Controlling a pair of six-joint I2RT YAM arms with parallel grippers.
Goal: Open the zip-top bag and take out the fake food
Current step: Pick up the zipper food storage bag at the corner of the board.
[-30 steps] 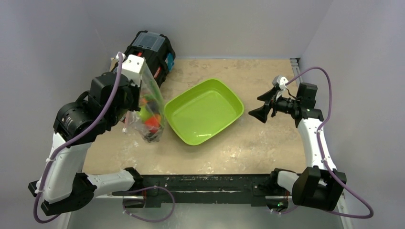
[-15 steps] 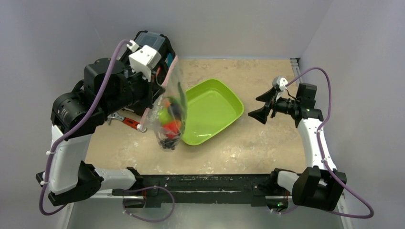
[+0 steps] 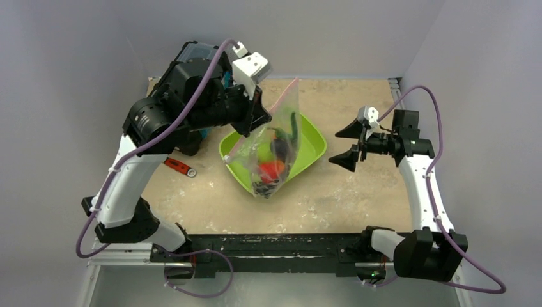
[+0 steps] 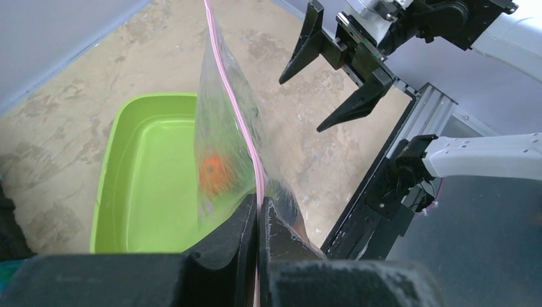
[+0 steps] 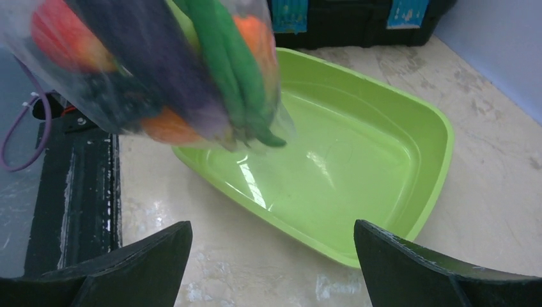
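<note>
Bag check: the clear crinkly zip-top bag with a pale pink zip strip [image 3: 276,137] hangs in the air over the near-left side of the lime-green plastic tray [image 3: 314,135]; whether its low end touches the tray rim I can't tell. The left gripper [image 4: 257,214] is pinched fully shut on the pink strip, partway along it per the top view. The strip looks zipped where visible, but the part at the fingers is hidden. The fake food, small glossy plastic fruit and veg [image 3: 271,169], is bunched in the bag's low end: red-orange piece, lime-green ball, dark purple one, long green pod. The bottom is a dark jumble I can't separate. The right wrist view cuts the bag off at the top and blurs it. The right gripper [image 3: 333,148] sits just beside the tray's right edge, jaws spread wide, nothing in them, clear of the bag. The tray sits mid-table [image 3: 345,192]. A red-handled wrench [image 3: 178,166] lies near the table's left edge, one end behind the left arm. A black toolbox [image 3: 195,51] at the far-left corner is mostly hidden by that arm.
</note>
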